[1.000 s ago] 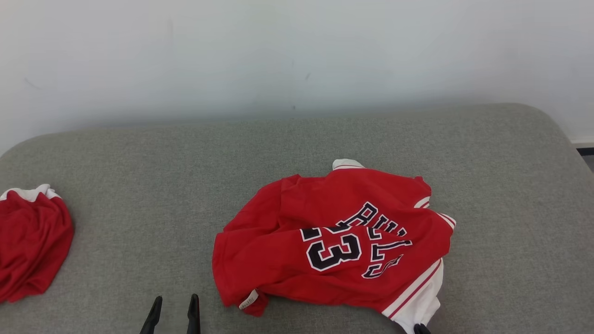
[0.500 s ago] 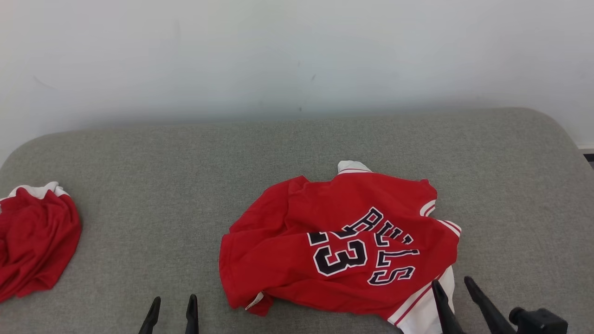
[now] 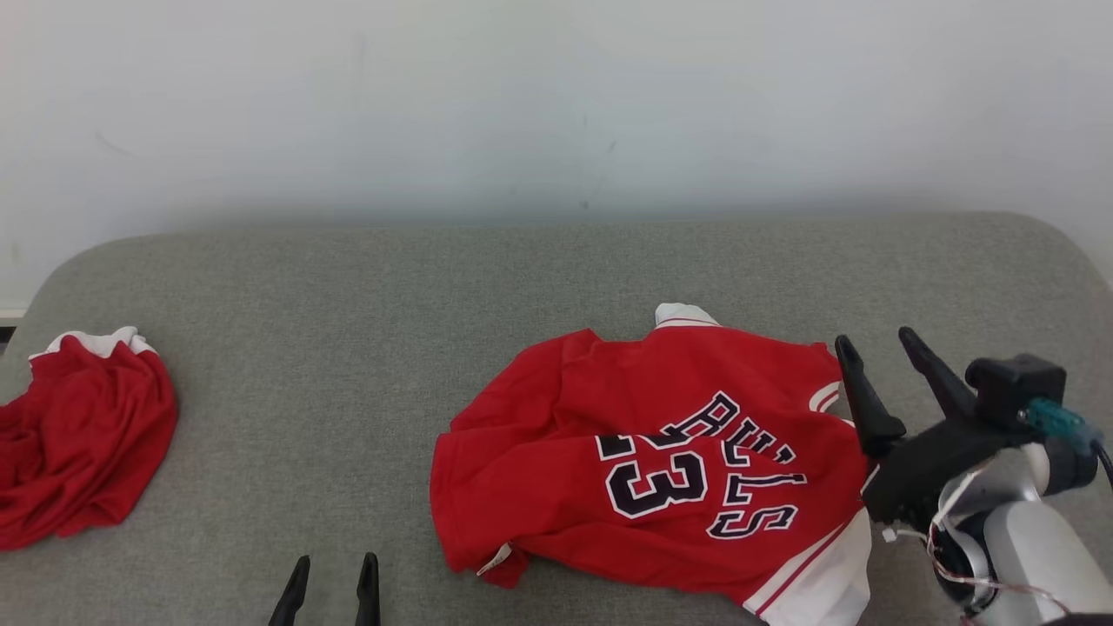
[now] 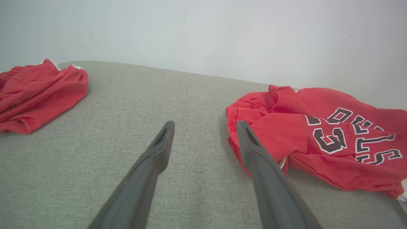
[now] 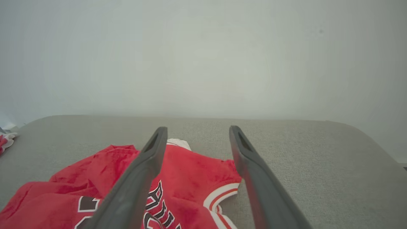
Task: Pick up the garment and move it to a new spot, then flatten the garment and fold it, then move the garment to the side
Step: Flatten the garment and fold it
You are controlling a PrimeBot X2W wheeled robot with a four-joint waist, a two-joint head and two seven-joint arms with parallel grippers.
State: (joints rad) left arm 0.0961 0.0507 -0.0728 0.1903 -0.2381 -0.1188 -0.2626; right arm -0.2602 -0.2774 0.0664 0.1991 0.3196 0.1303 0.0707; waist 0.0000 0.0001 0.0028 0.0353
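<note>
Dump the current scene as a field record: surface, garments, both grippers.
surface: grey upholstered cushion
target: red Bulls 23 jersey, crumpled, right of centre, not yet flattened
other: second red garment, bunched at the left edge
left gripper: jaws open, empty, low, left of the jersey, apart from it
right gripper: jaws open, holding nothing, by the jersey's right edge

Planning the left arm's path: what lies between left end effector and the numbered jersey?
Bare grey cushion separates left end effector from numbered jersey, per left wrist view.
</note>
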